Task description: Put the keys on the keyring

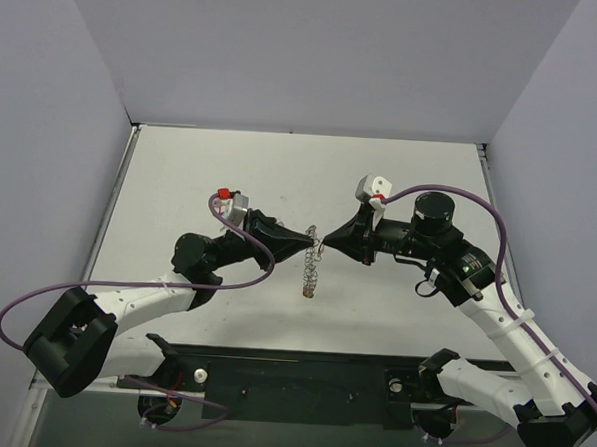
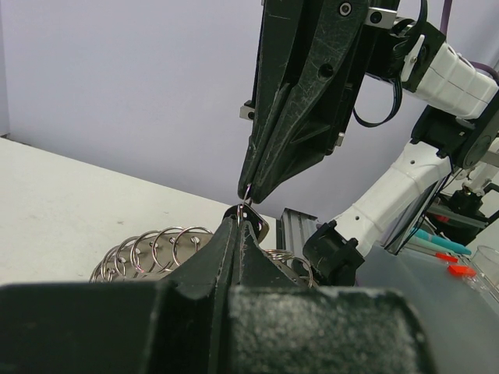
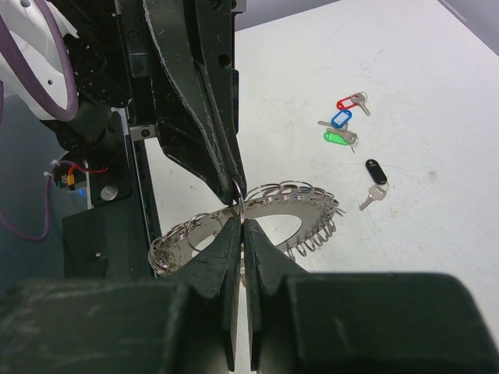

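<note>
Over the middle of the table [image 1: 401, 179], the two arms meet tip to tip. The left gripper [image 1: 306, 235] and the right gripper [image 1: 329, 247] are both closed, and each seems to pinch the keyring [image 1: 311, 267] at or just beside the same small ring on its fringe. In the wrist views the two sets of tips almost touch there. The rest of the loop hangs down from the tips toward the table; whether its lowest rings rest on the surface I cannot tell.

A key's black tag hangs at the right gripper's tips, so the step in hand looks like putting that key on the loop. To do it well, one pinch should hold firm on the thin wire — it will slip or swing easily — while the other brings the key's hole to the held ring.

Seen from the right wrist, the other keys [image 3: 343, 121] lie flat on the table beyond the loop — red, blue and green tags close together, a black one a little apart — all well clear of both grippers.
</note>
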Robot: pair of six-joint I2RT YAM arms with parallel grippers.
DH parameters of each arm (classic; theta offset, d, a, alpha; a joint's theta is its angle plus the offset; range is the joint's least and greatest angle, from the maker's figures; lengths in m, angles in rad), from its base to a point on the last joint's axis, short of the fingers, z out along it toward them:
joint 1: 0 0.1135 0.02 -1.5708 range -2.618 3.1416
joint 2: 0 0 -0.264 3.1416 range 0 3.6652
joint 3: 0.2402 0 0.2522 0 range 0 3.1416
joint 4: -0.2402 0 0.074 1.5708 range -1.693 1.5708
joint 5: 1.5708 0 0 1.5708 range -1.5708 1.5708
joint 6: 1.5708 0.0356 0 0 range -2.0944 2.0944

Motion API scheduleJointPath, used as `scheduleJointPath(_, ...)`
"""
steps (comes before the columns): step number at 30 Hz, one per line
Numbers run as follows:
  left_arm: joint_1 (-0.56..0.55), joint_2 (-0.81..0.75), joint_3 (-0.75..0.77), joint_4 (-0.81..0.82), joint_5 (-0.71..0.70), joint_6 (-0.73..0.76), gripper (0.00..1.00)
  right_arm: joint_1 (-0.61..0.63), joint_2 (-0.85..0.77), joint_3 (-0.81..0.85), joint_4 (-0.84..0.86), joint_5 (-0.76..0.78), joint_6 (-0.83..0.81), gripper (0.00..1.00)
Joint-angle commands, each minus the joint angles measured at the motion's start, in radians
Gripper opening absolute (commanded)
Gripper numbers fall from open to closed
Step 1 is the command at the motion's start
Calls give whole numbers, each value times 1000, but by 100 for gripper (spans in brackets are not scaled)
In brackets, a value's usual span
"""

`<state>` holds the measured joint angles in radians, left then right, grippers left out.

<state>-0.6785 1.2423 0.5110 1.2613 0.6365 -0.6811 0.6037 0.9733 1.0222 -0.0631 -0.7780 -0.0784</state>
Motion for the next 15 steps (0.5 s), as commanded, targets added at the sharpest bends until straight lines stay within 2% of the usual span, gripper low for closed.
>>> scheduleJointPath(1, 8, -9, 38, 260, 2, -11, 0, 1, -1, -2, 52, 0, 5, 0)
scheduleJointPath(15, 11, -10, 38, 268, 0, -14, 0, 11, 7, -8, 54, -9, 14, 0)
